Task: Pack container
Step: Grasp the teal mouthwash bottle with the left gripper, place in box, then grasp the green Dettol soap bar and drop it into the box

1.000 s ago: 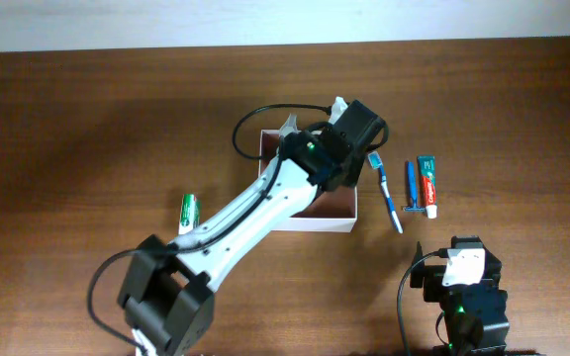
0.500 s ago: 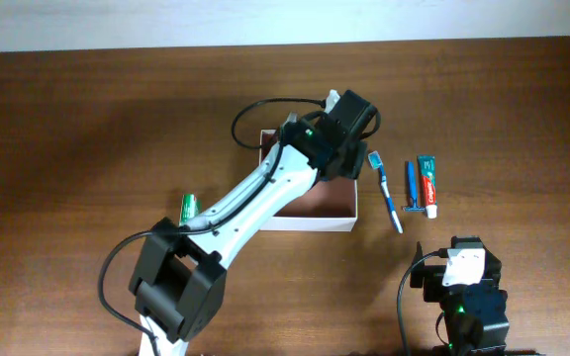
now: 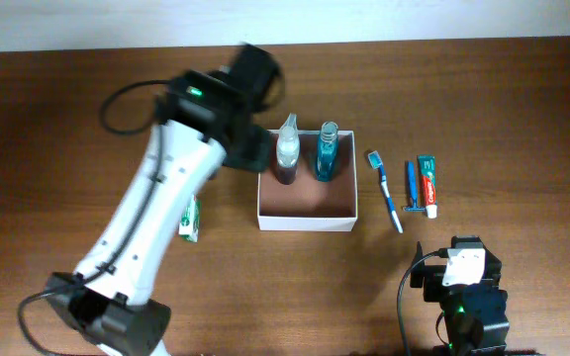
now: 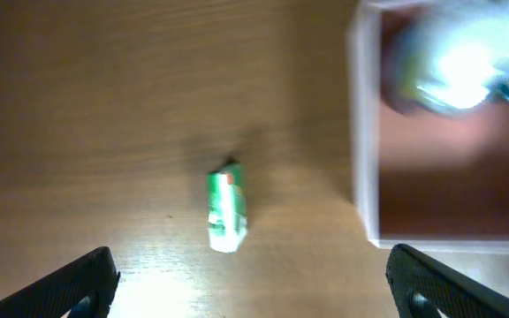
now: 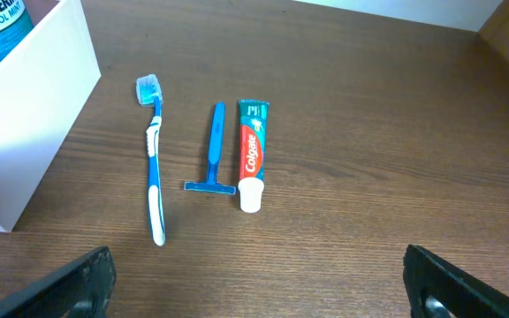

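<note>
The container [image 3: 305,222] is a shallow white box with a reddish-brown inside, at the table's middle. A clear bottle [image 3: 287,150] and a blue mouthwash bottle [image 3: 327,151] stand along its far wall. My left arm [image 3: 201,104] reaches over the table left of the box. In the left wrist view, my left gripper [image 4: 250,287] is open and empty, high above a green tube [image 4: 226,210], with the container's wall [image 4: 365,132] to the right. My right gripper [image 5: 259,283] is open and empty, near the front edge, short of a toothbrush [image 5: 155,168], a razor [image 5: 212,150] and a toothpaste tube [image 5: 251,155].
The green tube [image 3: 191,216] lies left of the box, partly under my left arm. The toothbrush [image 3: 385,191], razor [image 3: 413,188] and toothpaste tube [image 3: 427,185] lie side by side right of the box. The right arm [image 3: 460,282] sits at the front right.
My left arm has swung from over the container to just left of it, and its jaws have opened. The two bottles in the box now show. The right arm has not moved.
</note>
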You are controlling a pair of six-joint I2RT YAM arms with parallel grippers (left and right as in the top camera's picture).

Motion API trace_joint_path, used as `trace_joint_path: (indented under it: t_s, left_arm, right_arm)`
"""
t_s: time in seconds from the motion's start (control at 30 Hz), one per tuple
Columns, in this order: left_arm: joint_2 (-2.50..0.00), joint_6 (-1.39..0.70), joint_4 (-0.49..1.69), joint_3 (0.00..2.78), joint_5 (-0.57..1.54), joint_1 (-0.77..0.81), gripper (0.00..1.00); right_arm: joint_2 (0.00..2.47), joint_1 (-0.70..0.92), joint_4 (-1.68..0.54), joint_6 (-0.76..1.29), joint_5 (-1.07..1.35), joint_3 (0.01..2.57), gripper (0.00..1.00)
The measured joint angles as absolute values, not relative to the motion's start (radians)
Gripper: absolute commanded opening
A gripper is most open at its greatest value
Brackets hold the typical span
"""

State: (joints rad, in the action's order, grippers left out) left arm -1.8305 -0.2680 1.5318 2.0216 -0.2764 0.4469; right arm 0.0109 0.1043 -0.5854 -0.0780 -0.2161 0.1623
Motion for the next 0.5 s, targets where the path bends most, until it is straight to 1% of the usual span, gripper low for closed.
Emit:
trace_joint_path:
  t_s: [0.1, 0.2, 0.3, 0.4, 0.43, 0.5]
  left_arm:
    - [-1.831, -0.268, 1.467, 1.935, -0.246, 0.31, 0.99]
    - [-1.831, -0.251, 1.351, 1.798, -0.197, 0.226, 0.99]
    - [-1.832, -0.22, 1.233, 1.626, -0.136, 0.183, 0.99]
    - [-1.837, -0.197, 1.13, 1.483, -0.105, 0.178, 0.99]
    - [-1.837, -0.19, 1.093, 1.412, -0.095, 0.179, 0.98]
    - [-1.839, -0.182, 1.045, 1.353, -0.086, 0.18, 0.93]
  right_arm:
    - [0.011, 0.104, -0.585, -0.078, -0.216, 0.162, 0.99]
    - [0.011, 0.104, -0.585, -0.078, -0.216, 0.162, 0.99]
    - [0.011, 0.104, -0.585, -0.078, -0.216, 0.162, 0.99]
    - [0.011, 0.104, -0.585, -0.078, -0.216, 0.162, 0.99]
    - [0.011, 0.104, -0.585, -0.078, -0.216, 0.162, 0.99]
    - [0.011, 0.104, -0.585, -0.078, -0.216, 0.162, 0.99]
